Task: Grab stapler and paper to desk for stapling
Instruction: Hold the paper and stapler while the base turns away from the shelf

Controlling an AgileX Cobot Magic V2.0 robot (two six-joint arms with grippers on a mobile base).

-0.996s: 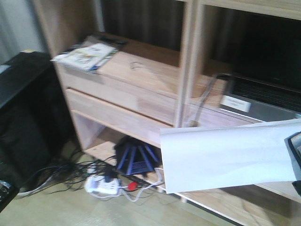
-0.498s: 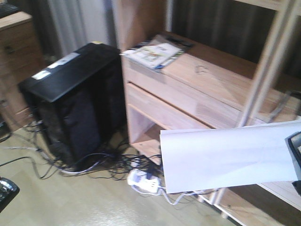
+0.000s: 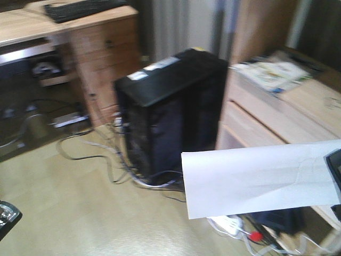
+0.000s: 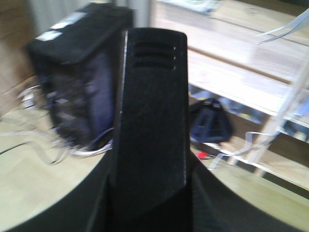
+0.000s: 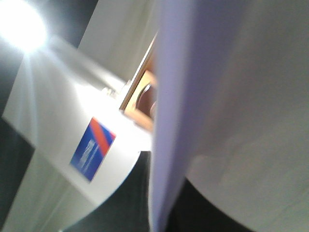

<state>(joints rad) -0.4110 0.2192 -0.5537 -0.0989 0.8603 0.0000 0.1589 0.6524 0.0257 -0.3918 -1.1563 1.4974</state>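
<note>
The paper (image 3: 250, 178), a large white creased sheet, hangs level over the floor in the front view, with my right gripper (image 3: 333, 181) shut on its right end. Seen edge-on in the right wrist view, the paper (image 5: 231, 96) runs up from between the dark fingers of the gripper (image 5: 166, 203). My left gripper (image 4: 152, 203) is shut on the black stapler (image 4: 152, 106), which stands upright and fills the middle of the left wrist view. A light-wood desk (image 3: 101, 32) stands at the far left back.
A black computer tower (image 3: 170, 106) stands on the floor straight ahead, with loose cables (image 3: 106, 160) around its base. A black keyboard (image 3: 80, 8) lies on the desk. The wooden shelf unit (image 3: 266, 112) with a magazine (image 3: 274, 74) is on the right, a white power strip (image 3: 229, 224) below it.
The whole view has swung left: the shelf unit slid to the right edge, the tower moved to the middle, and the desk came into sight. The paper keeps its place in my right gripper.
</note>
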